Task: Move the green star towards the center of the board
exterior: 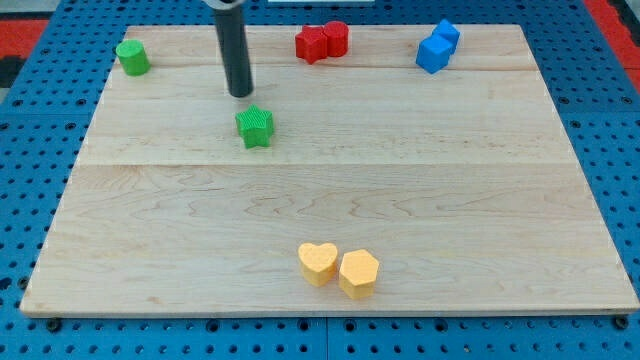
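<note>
The green star (255, 127) sits in the board's (450, 200) upper-left quarter, well in from the left edge; my tip (241, 94), a bare rod with no pincer, stands just above it.

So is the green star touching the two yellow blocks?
No, the green star sits alone near the view's upper left, just below my tip, far from the yellow blocks at the bottom.

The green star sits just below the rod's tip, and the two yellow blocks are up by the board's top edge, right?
Not quite. The camera view shows the two yellow blocks near the board's bottom edge, not the top. The rest holds: the green star sits just below my tip.
</note>
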Robot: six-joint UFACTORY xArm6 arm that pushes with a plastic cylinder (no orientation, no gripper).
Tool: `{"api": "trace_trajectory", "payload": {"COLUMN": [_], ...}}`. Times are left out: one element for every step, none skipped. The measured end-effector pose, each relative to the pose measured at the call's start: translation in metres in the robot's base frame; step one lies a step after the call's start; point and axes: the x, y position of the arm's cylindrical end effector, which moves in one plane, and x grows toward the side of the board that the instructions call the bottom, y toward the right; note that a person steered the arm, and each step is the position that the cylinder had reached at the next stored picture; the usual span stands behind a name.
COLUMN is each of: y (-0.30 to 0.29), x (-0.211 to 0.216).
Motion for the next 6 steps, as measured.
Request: {"api": "trace_trajectory", "payload": {"y": [-0.004,0.015,0.056,0.024,-0.063,-0.163], "x": [0.036,0.079,0.095,0.081,0.076,0.055]}}
